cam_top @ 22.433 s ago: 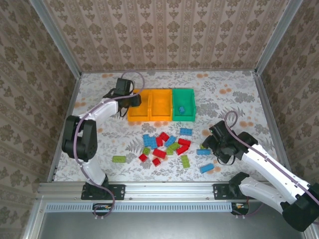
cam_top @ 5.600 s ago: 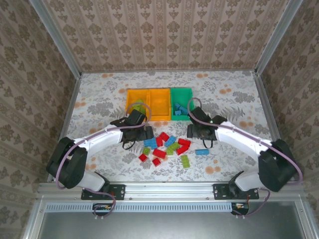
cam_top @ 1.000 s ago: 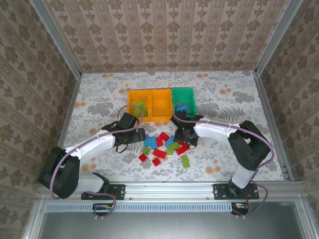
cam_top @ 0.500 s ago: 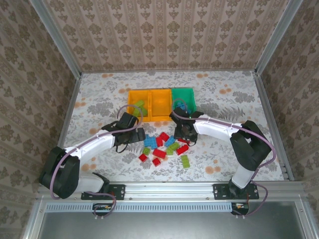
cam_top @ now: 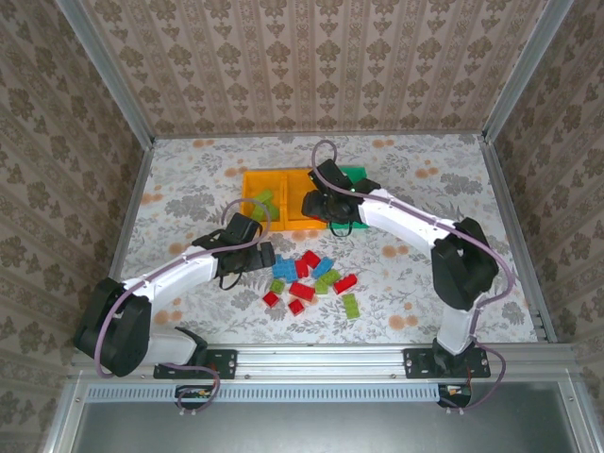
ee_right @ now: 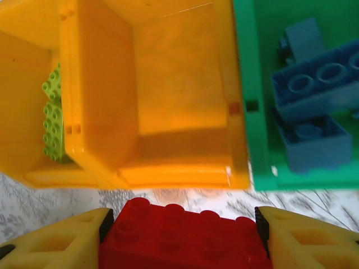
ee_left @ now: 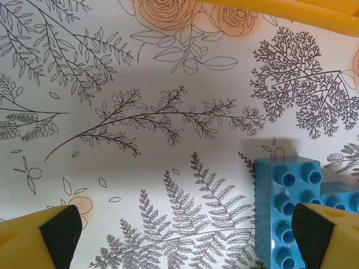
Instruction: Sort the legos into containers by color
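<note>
My right gripper is shut on a red lego and hangs just in front of the near rim of the middle orange container, which holds nothing. The left orange container holds lime green legos. Blue legos lie in the green container. My left gripper is open low over the table, with a blue lego just inside its right fingertip. Several red, blue and green legos lie loose mid-table.
The three containers stand side by side at the table's middle back. A lone green lego lies nearest the front edge. The right arm arcs over the green container's near side. Patterned walls and metal rails enclose the table.
My right gripper has lifted from the pile and moved back to the containers, carrying the red lego. The left arm has moved from the left container to low over the table and opened.
</note>
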Controlling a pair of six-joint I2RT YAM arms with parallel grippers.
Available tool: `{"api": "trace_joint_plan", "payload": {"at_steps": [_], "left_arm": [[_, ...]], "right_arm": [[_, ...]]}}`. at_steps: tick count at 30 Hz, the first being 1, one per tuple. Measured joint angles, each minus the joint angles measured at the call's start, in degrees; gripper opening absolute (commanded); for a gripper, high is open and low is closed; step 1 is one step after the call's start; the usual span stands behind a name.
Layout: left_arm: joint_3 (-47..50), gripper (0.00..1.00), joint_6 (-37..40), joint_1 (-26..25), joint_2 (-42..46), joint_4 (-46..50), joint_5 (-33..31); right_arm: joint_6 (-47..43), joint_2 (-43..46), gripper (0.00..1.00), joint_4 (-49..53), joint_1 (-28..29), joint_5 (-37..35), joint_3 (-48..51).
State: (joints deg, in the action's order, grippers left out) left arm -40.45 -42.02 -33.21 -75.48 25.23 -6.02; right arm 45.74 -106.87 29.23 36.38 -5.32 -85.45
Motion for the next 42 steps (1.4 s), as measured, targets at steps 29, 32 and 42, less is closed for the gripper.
{"api": "trace_joint_plan", "payload": {"at_steps": [29,32,42], "left_arm": [[1.09,1.0,-0.02,-0.02,0.02,-1.07,0.2],[1.09,1.0,-0.02,-0.02,0.04,-1.05,0.2],[1.99,1.0,0.07,-0.15,1.9,-0.79,0.31]], "right_arm": [[0.87,-11.13,0.78,-2.95,-2.05,2.75,-10.62],[0.85,-11.1,0.8,-3.04,-2.05,2.78,-10.56],[-9.79,0.28,0.86,-4.42,2.75,0.57,2.38]]}}
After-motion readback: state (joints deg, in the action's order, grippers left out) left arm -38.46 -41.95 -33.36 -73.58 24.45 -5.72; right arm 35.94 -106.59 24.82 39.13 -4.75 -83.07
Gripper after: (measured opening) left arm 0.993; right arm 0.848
